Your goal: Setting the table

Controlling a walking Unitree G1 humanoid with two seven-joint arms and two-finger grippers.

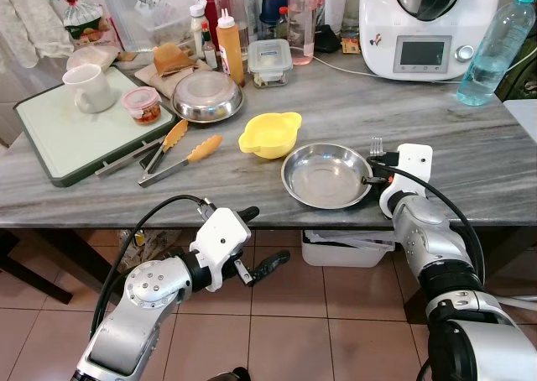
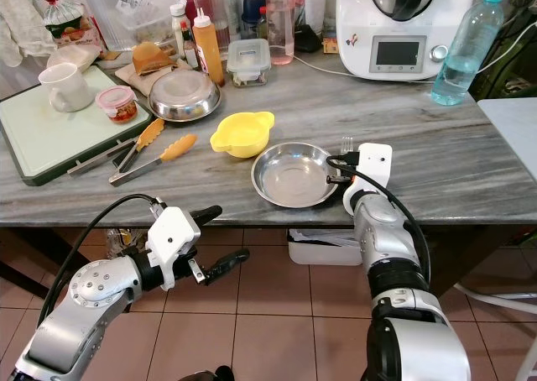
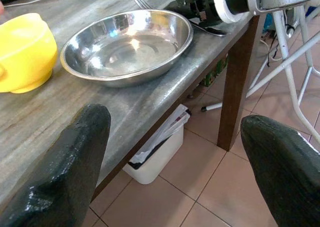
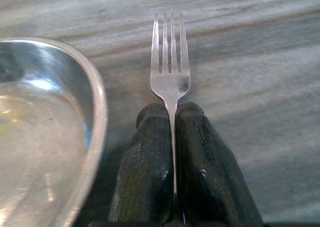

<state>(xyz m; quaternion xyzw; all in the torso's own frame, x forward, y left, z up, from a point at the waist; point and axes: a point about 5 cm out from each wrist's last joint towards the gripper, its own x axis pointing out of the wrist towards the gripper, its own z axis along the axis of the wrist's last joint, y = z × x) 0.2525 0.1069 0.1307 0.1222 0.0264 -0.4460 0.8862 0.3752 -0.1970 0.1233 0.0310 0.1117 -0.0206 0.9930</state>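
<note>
A shallow steel plate (image 1: 325,176) sits near the front edge of the grey marble table (image 1: 470,146). Just right of it my right gripper (image 4: 172,132) is shut on a steel fork (image 4: 170,67), tines pointing away over the tabletop, beside the plate's rim (image 4: 97,117). The fork's tines (image 1: 376,145) show past the wrist. A yellow bowl (image 1: 269,134) stands just behind and left of the plate. My left gripper (image 1: 256,242) hangs open in front of the table's front edge, holding nothing; its fingers (image 3: 75,162) frame the plate (image 3: 127,44).
Tongs (image 1: 180,150) with orange tips lie left of the bowl. A green cutting board (image 1: 59,138) holds a white mug (image 1: 88,87) and a small jar. Behind stand a steel bowl (image 1: 207,96), bottles, a kitchen machine (image 1: 428,28) and a water bottle (image 1: 495,49). A white bin (image 1: 344,248) sits under the table.
</note>
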